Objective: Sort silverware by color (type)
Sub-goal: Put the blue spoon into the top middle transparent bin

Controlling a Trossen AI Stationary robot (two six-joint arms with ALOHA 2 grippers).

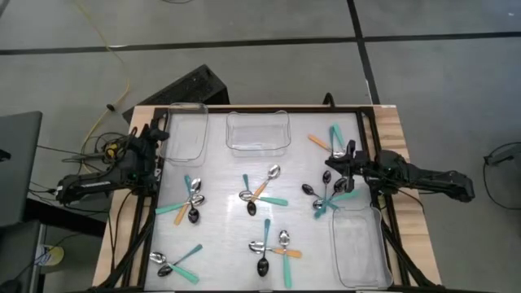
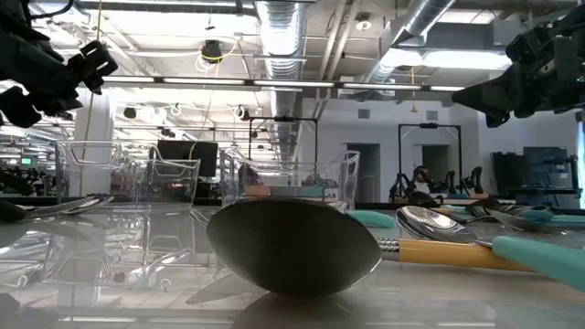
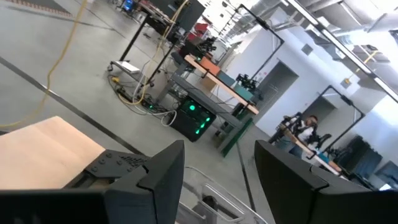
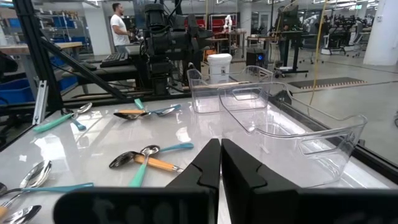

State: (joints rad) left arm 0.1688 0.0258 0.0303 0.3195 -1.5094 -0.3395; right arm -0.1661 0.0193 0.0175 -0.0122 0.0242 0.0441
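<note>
The right gripper [image 1: 340, 172], fingers pressed together and empty, hovers above a crossed heap of spoons [image 1: 332, 194]; descending there risks snagging several at once. The left gripper [image 1: 156, 140] waits, fingers apart, beside a bin [image 1: 184, 134].

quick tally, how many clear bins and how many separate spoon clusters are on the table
clear bins: 3
spoon clusters: 6
total: 9
</note>
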